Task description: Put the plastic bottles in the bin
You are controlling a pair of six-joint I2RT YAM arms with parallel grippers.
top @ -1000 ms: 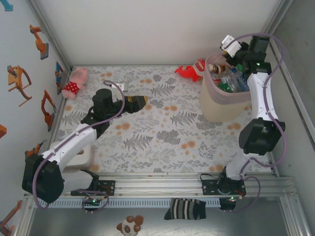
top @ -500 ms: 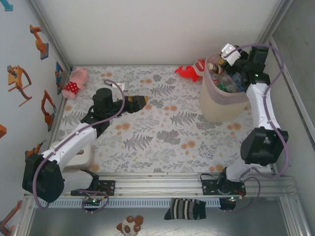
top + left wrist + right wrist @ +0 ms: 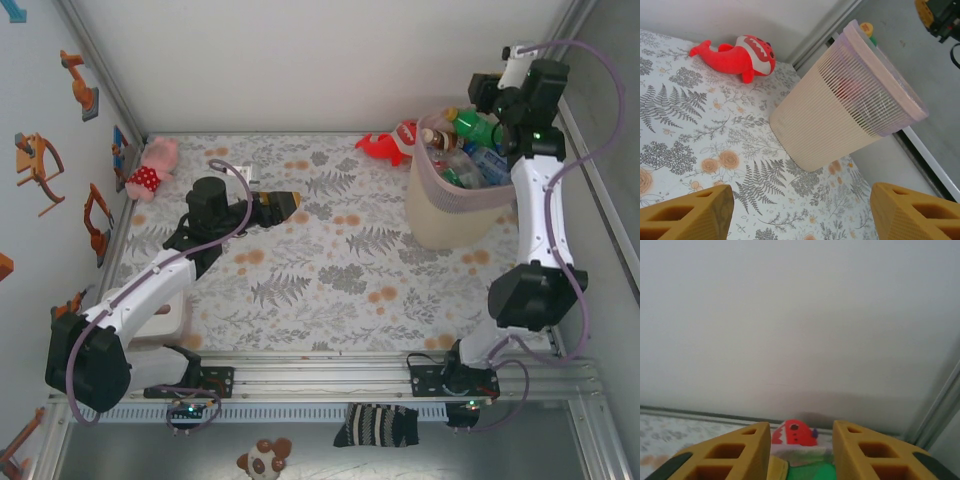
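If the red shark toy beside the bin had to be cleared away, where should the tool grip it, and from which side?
Grip the slim body between tail and head, from above. The red shark toy lies flat on the table, tail pointing away from the bin, its wide head toward it, with the back wall close behind, so a top-down pinch probably fits best.

Bright, even light; soft shadows, slight blur.

Red toy shark (image 3: 380, 148) and pink plush (image 3: 152, 165) lie on the fern-print mat (image 3: 320, 260); possibly a striped sock (image 3: 375, 425) off it.
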